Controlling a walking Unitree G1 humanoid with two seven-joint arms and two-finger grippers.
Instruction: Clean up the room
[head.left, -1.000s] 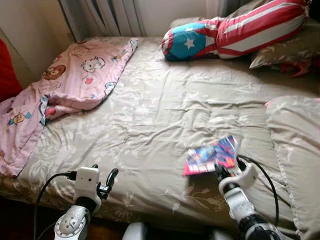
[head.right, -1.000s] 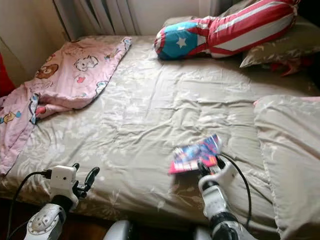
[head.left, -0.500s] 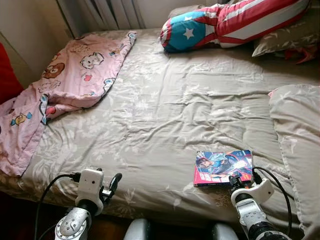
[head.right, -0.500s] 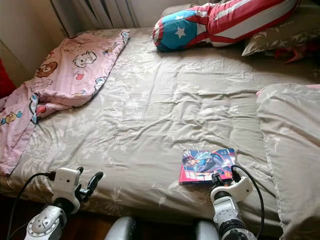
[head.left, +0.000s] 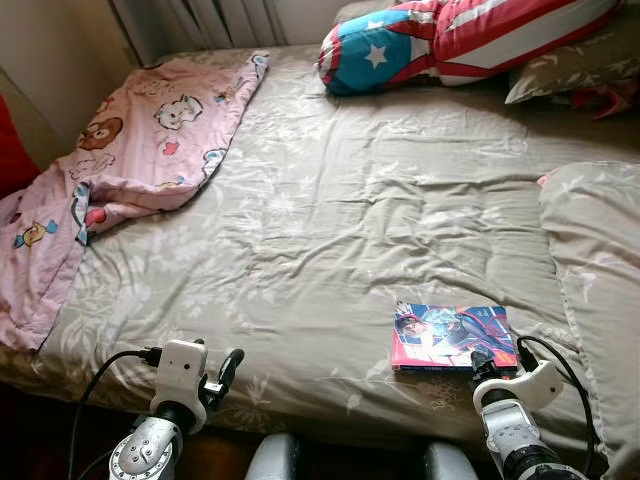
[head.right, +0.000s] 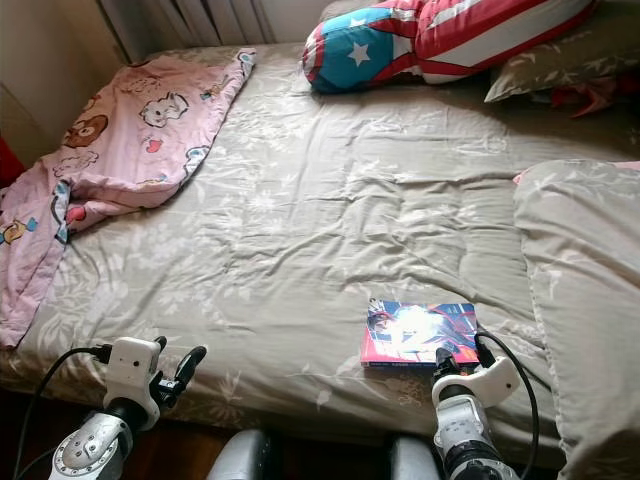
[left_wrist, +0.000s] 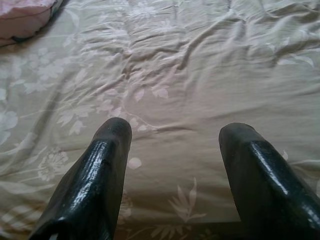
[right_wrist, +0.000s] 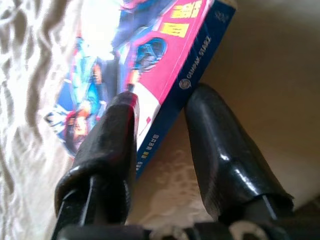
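On the near right part of the bed (head.left: 330, 210), a book (head.left: 452, 337) with a bright comic-style cover lies flat, cover up, its long axis running left to right and its blue spine along the near edge. It rests on the beige floral bedcover, just left of a large beige pillow (head.left: 598, 290) at the right edge. At the far end lie a red, white and blue star-and-stripe cushion (head.left: 460, 40) and, to its right, another beige pillow (head.left: 575, 75). A crumpled pink cartoon-print blanket (head.left: 120, 170) covers the far left corner and hangs over the left side. Nothing lies between the book and either gripper. The right gripper (right_wrist: 160, 120) reaches forward from the near edge of the bed, fingers pointing far; in the right wrist view one finger lies on the cover and the other against the spine side, the two standing apart at the book's near edge. The left gripper (left_wrist: 175, 132) is held low at the near left edge of the bed, pointing over bare bedcover, its fingers spread apart and holding nothing.
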